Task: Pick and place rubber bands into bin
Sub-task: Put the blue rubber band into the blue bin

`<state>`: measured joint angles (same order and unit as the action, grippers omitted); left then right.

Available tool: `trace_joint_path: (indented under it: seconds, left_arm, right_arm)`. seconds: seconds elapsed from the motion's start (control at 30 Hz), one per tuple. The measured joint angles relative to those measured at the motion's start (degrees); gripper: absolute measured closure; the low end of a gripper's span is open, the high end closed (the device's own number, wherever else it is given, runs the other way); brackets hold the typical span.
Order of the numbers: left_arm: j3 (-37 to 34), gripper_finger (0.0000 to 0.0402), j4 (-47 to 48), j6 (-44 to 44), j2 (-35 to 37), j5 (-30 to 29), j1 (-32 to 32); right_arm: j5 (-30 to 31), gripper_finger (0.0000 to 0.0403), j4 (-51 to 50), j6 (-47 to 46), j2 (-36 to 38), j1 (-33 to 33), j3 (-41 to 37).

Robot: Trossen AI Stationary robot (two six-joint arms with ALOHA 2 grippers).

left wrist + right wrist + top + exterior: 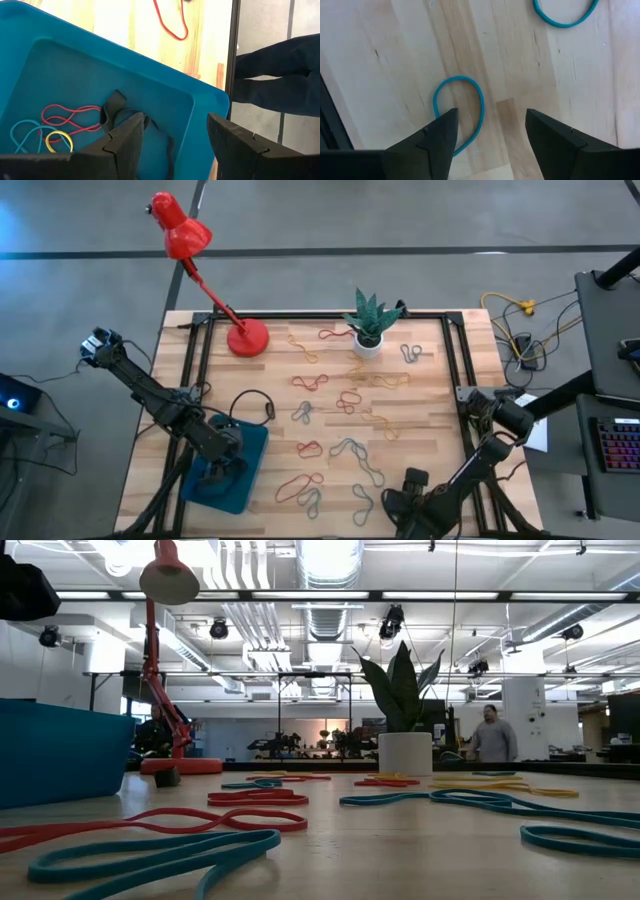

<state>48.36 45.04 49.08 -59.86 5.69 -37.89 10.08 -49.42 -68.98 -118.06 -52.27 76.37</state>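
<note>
My left gripper [172, 142] hangs over the bin [252, 442], which sits at the table's [420, 405] front left corner. Fingers [122, 145] spread apart, nothing between them. Below them, inside the bin: a red band [67, 117], a teal band [25, 135], a small yellow band [59, 141] and a dark band [112, 105] lying against the bin floor. From above, the left arm covers most of the bin; only its right part and front edge show.

Behind the bin, a black cable loop [252, 402] lies on the wood. At the back left stands a red desk lamp [185, 235], base on the table.

Mid-table: loose rubber bands [345, 400] scattered across the wood, red, yellow, green and grey-blue, none overlapping the bin. A red one [298, 486] lies just right of the bin near the front edge. A white plant pot [367, 345] with a green plant stands at the back centre, bands on both sides of it.

Right: my right gripper [490, 137] is low over the front edge of the table, right of centre. Fingers [437, 140] wide apart, holding nothing. A teal band [462, 112] lies on the wood directly ahead, one end running in beside one finger; I cannot tell whether it touches. Another teal band [565, 15] lies farther off.

In the low view, a person [492, 735] stands in the room far behind the table.
</note>
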Motion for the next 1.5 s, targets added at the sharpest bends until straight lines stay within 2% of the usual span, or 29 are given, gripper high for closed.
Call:
trace_joint_path:
  seconds: [0.1,0.23,0.43,0.83,0.93,1.17,1.27,1.37,1.43,1.5]
  left_arm:
    - [0.0,0.0199,0.0,0.0,0.0,0.0,-0.01]
    - [0.0,0.0199,0.0,-0.02,0.0,0.0,-0.01]
    - [0.0,0.0199,0.0,0.0,0.0,0.02,0.0]
    - [0.0,0.0199,0.0,0.04,0.0,0.07,0.0]
    - [0.0,0.0199,-0.02,0.04,0.0,0.07,-0.02]
    - [0.0,0.0199,-0.45,0.06,0.0,-0.02,-0.01]
    - [0.0,0.0199,-1.44,0.08,0.0,-0.04,-0.02]
    - [0.0,0.0199,-1.67,0.1,-0.02,-0.07,-0.02]
    - [0.0,0.0199,-2.28,0.13,0.0,-0.09,-0.02]
    - [0.0,0.0199,-2.66,0.13,-0.01,-0.11,-0.02]
  right_arm:
    - [-1.52,0.0208,-0.62,-2.33,-0.95,0.01,1.23]
    - [-3.05,0.0257,0.46,-6.03,-1.09,0.04,1.23]
    - [-3.76,0.0323,2.94,-5.86,-1.09,0.04,0.71]
    - [-6.68,0.0393,6.56,-11.64,-0.31,1.44,-0.52]
    - [-3.3,0.0394,8.14,-14.88,1.52,2.62,-0.39]
    - [14.29,0.0395,7.56,-19.06,9.63,8.58,-0.77]
    - [18.83,0.0395,7.48,-15.33,12.62,11.69,-0.97]
    - [21.51,0.0395,11.16,-7.0,16.44,15.84,-0.79]
    - [21.28,0.0395,11.78,-0.27,18.03,18.43,-0.69]
    - [18.1,0.0395,10.83,4.73,18.06,20.32,-0.8]
